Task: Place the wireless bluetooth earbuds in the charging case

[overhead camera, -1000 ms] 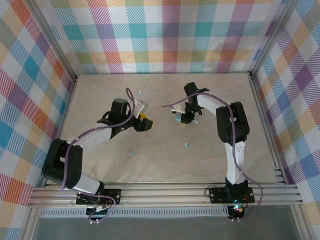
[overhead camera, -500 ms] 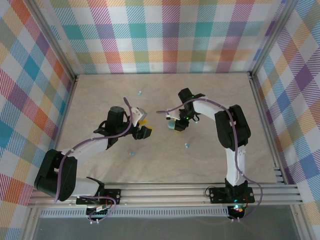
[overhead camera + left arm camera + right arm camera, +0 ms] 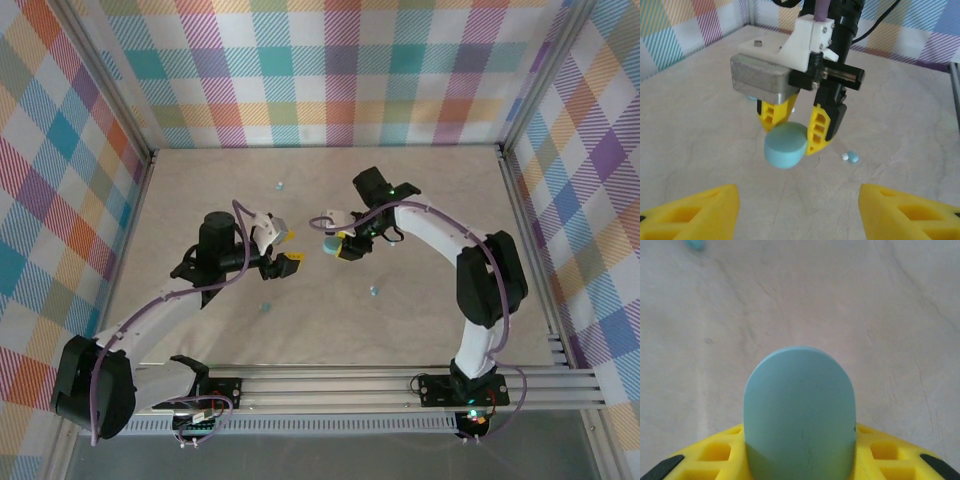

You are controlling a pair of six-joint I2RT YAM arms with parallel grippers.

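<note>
A closed light-blue oval charging case [image 3: 328,243] hangs above the table, and my right gripper [image 3: 343,245] is shut on it. In the right wrist view the case [image 3: 799,410] stands up between the yellow fingers [image 3: 700,462]. The left wrist view faces the right gripper [image 3: 796,131] and the case [image 3: 785,145]. My left gripper [image 3: 291,250] is open just left of the case, its fingertips [image 3: 695,212] wide apart with nothing between them. Tiny pale-blue earbuds lie loose on the table: one at the back [image 3: 279,185], one near the front left [image 3: 265,306], one front of centre [image 3: 373,291].
An earbud [image 3: 852,157] with a white tip lies on the table right of the held case. Another earbud [image 3: 694,244] is at the top left edge of the right wrist view. Plaid walls and metal rails [image 3: 520,190] enclose the beige table [image 3: 430,320].
My right gripper has carried the case to the left, toward the left gripper. The left arm has drawn back to the left, its gripper staying near the centre.
</note>
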